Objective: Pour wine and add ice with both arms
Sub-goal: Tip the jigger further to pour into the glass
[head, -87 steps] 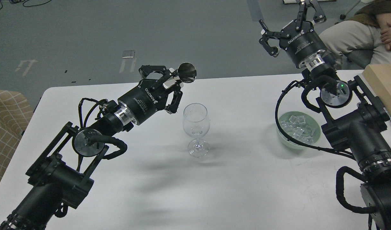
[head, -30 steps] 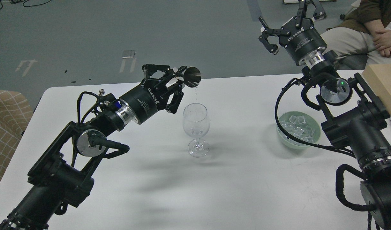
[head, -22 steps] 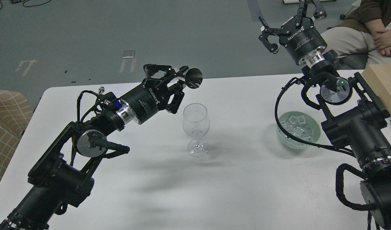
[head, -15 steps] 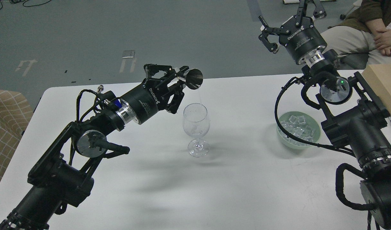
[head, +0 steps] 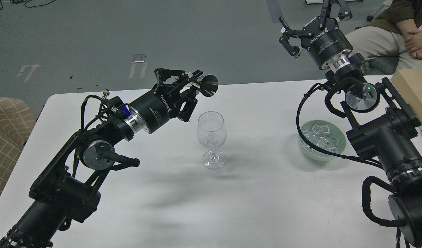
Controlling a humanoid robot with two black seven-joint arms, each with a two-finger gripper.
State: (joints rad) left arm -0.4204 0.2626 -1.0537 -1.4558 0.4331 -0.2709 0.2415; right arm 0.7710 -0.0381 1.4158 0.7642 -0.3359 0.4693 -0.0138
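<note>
Head view: the left gripper (head: pixel 192 84) holds a small shiny metal cup (head: pixel 208 85), tipped on its side above the wine glass (head: pixel 212 137) on the white surface (head: pixel 259 193). Farther right, ice (head: pixel 322 139) fills a green bowl (head: pixel 307 153). The right gripper (head: pixel 312 17) hangs open, high above.

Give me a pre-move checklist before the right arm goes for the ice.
1. Wine glass upright on the table: ok.
2. Left gripper shut on the metal cup, tipped over the glass: ok.
3. Pouring finished, no stream visible: cannot tell.
4. Right gripper open and empty: ok.
5. Ice available in the green bowl: ok.
6. Right gripper above the bowl: not ok, it is raised beyond the table's far edge.
</note>
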